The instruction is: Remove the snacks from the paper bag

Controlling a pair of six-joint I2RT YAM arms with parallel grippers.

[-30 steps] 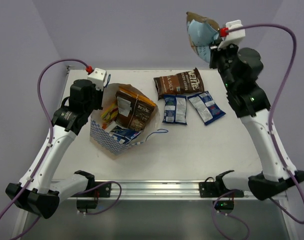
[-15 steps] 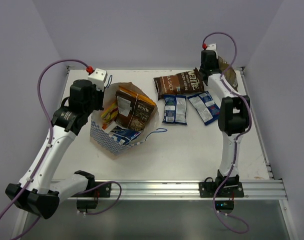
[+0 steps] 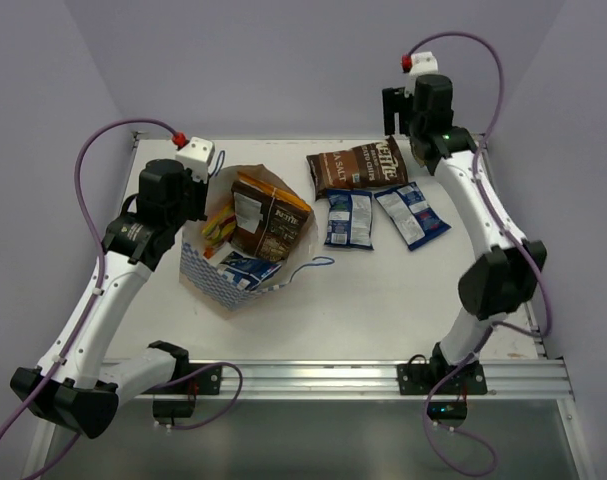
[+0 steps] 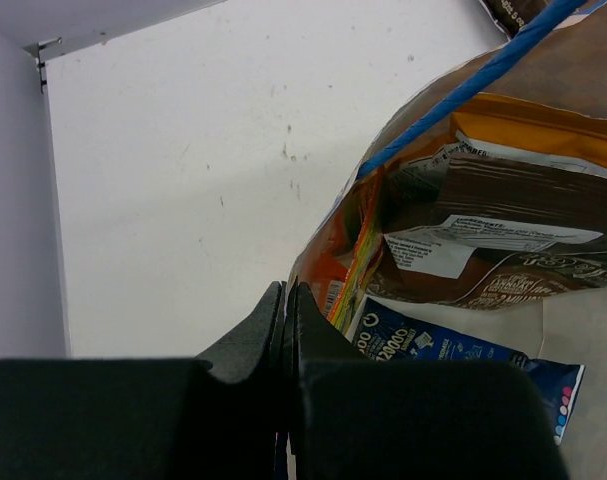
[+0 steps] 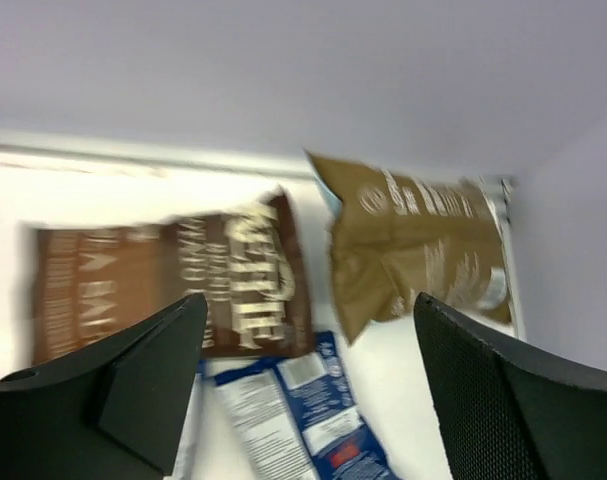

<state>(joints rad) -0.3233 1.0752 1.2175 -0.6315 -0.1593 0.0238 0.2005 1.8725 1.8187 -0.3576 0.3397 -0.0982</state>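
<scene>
Desk carries everything. Paper bag left of centre, mouth open, holds brown chip bag, orange-yellow packet and inner blue packet. Out on desk, far right: dark chip bag, tan chip bag at far-right corner, two blue packets just nearer. Left fingers closed at paper bag's left rim, pinch on paper unclear. Right fingers spread wide, empty, above far-right packets.

A matt checkered paper bag holds glossy, crinkled film snacks on a smooth, lightly scuffed white table; a brushed metal rail edges its near side.
</scene>
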